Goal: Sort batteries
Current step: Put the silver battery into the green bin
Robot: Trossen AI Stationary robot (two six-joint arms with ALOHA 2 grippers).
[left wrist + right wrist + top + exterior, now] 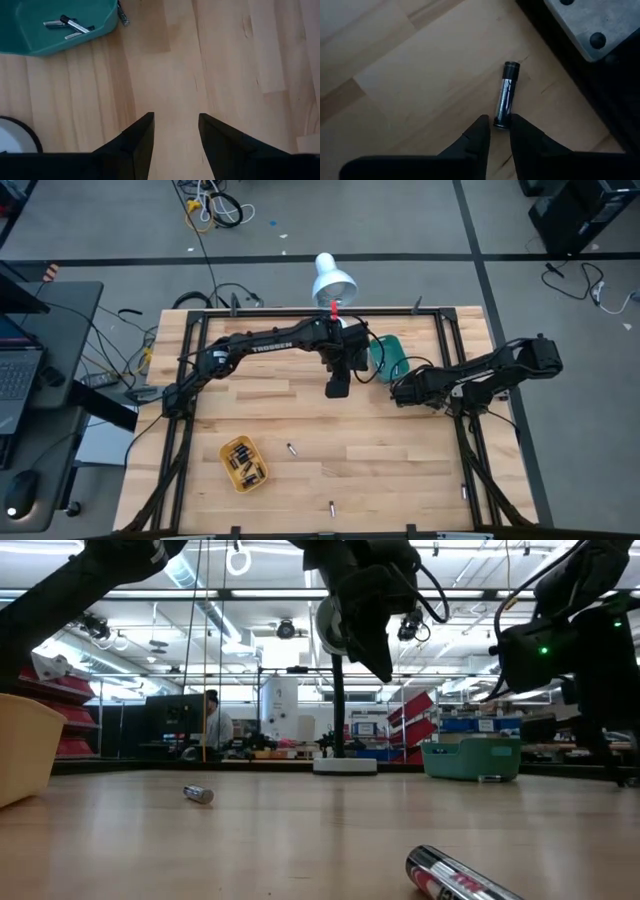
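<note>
While the right claw [496,135] hovers low over the counter [400,460] near the teal tray [392,355], its fingers stand narrowly parted with one end of a dark battery [506,95] just at their tips, not yet gripped; the cell lies flat on the wood beside the arm's dark base. To do this pick well, I judge the claw should move forward along the cell until the fingers straddle its middle, then close squarely, since a pinch at the very end could flick it away. The left claw [176,132] hangs released and empty above bare wood beside the teal tray, which already holds a few cells; the yellow tray [243,463] holds several more, and two loose batteries [291,449] lie apart on the counter.
</note>
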